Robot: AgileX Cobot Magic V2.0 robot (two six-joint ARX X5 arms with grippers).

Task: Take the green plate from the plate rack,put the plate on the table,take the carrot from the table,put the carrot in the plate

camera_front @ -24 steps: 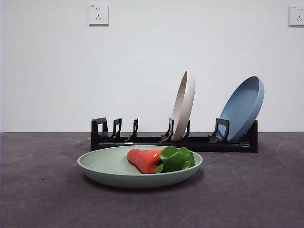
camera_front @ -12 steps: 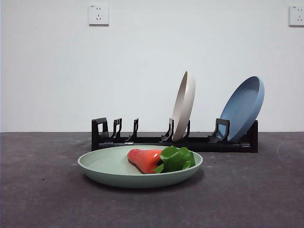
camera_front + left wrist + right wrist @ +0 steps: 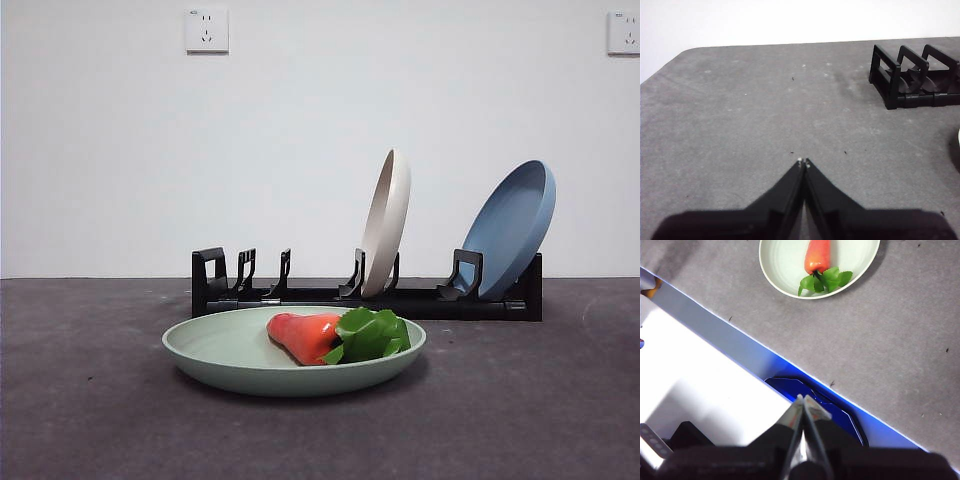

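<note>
Carrot is being carried by the green plate, out on the table in front of the plate rack.

Open grey surface is being shown all round; left gripper is being held closed near the left edge, right gripper closed past the table's edge.

You see a matte sage-green round plate, a glossy orange plastic carrot and a mottled dark grey matte surface.
</note>
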